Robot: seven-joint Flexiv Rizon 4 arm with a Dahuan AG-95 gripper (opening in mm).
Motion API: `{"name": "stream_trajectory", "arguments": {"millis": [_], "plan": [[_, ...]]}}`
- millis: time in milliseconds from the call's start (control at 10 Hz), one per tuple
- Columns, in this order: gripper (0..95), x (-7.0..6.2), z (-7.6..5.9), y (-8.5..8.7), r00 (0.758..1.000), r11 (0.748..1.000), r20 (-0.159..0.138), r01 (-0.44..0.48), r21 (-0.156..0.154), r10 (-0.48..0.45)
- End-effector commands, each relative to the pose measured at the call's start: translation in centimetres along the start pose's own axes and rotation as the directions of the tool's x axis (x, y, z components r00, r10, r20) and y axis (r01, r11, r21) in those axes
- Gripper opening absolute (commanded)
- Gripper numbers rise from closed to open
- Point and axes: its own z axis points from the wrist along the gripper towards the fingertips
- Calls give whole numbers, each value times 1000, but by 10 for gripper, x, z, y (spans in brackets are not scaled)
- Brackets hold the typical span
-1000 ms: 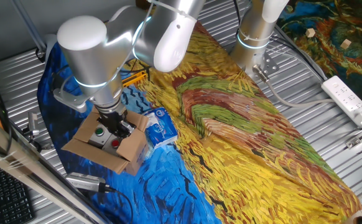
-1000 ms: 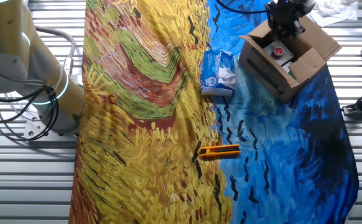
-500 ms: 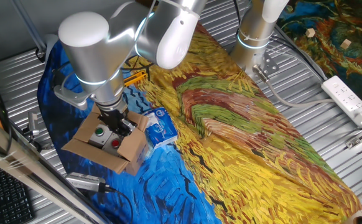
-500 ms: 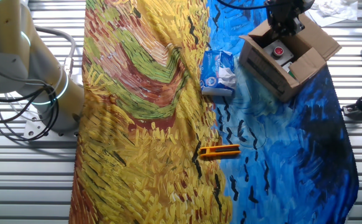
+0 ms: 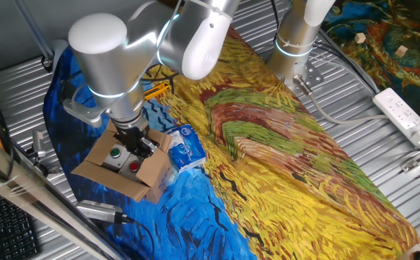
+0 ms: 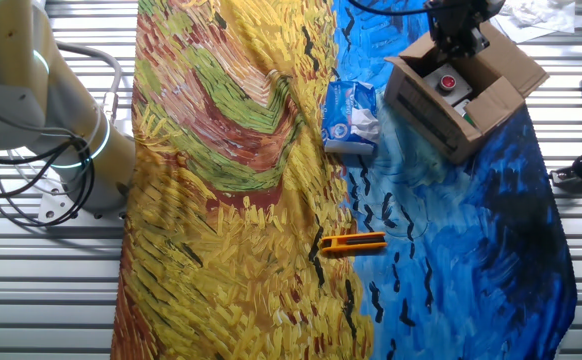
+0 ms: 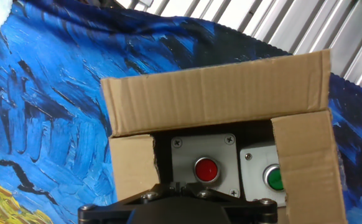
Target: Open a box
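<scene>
Brown corrugated cardboard box [image 5: 120, 165] sits at the blue end of our painted tablecloth [image 5: 282, 152], flaps spread open, with two grey switch units, one bearing a red button [image 7: 206, 168] and one a green button [image 7: 275, 178], inside. Our black two-finger gripper [image 5: 133, 144] hangs over the box opening, near one raised flap; its jaws are closed. Just beside the box lies a blue-and-white soft packet [image 6: 350, 117], and farther off a yellow utility knife [image 6: 352, 243].

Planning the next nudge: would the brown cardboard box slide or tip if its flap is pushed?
The brown corrugated cardboard box probably slides rather than tips: it sits low and wide on the painted cloth. Two push-button units inside likely add weight. Its open flaps look thin, likely bending first.
</scene>
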Motion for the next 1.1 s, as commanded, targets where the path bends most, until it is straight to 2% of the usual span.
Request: {"name": "stream_trajectory", "arguments": {"millis": [100, 300, 600, 900, 1100], "plan": [[0, 0, 0, 0, 1000, 1000, -5, -1, 10, 1], [0, 0, 0, 0, 1000, 1000, 2, 8, 22, -8], [0, 0, 0, 0, 996, 996, 6, 84, 15, -84], [0, 0, 0, 0, 993, 993, -6, 122, 8, -122], [0, 0, 0, 0, 994, 994, -3, 112, 14, -112]]}}
